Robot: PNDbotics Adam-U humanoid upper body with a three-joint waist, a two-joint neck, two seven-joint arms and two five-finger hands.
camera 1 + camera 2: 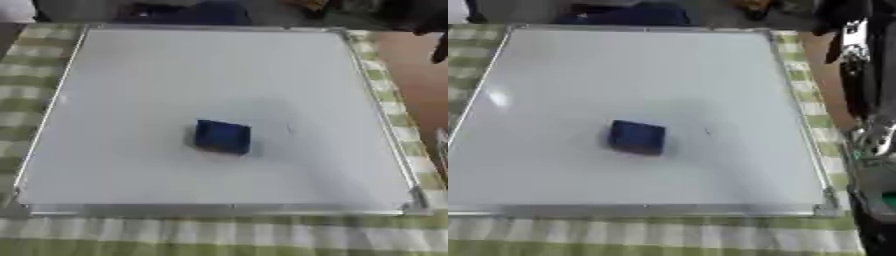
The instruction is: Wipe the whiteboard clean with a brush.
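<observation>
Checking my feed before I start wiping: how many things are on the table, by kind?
Whiteboard: 1
Blue eraser brush, lying on the board: 1
Green checked tablecloth: 1
Faint dark mark right of the brush: 1
Total: 4

Both head eyes look steeply down, apparently close, sharing the whiteboard point(219, 90).

One whiteboard point(175, 80), lying on one green-checked cloth point(219, 237). One blue brush point(222, 136) on the board. One faint small mark point(290, 128) on the white surface beside the brush. One robot arm point(866, 90) at the right edge
</observation>
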